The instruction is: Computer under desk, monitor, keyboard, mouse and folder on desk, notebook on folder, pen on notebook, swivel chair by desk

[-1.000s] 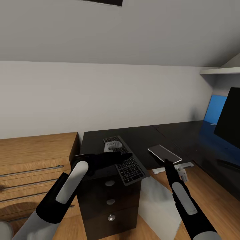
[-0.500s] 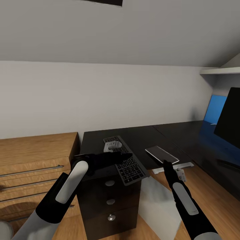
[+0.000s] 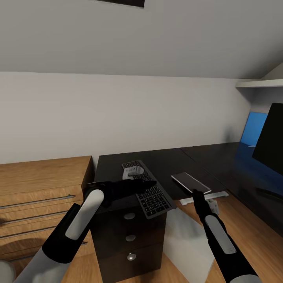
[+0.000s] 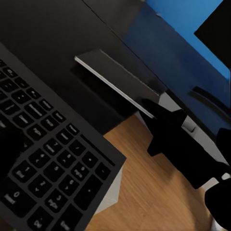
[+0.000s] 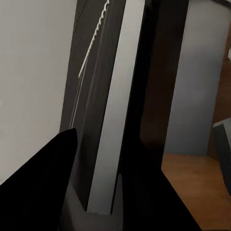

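Keyboard point(image 3: 148, 187) beneath left pincer point(image 3: 151, 183)

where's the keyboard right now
In the head view the keyboard lies on the desk above the drawers, its near end overhanging the edge, just beside the left gripper.

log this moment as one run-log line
left gripper: over keyboard | right gripper: at notebook by desk edge | monitor: on desk

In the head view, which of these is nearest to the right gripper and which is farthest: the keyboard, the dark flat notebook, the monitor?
From the right gripper:
1. Notebook, at the desk edge between the fingers.
2. Keyboard, to its left, overhanging the desk's front edge.
3. Monitor, far right, farther back.
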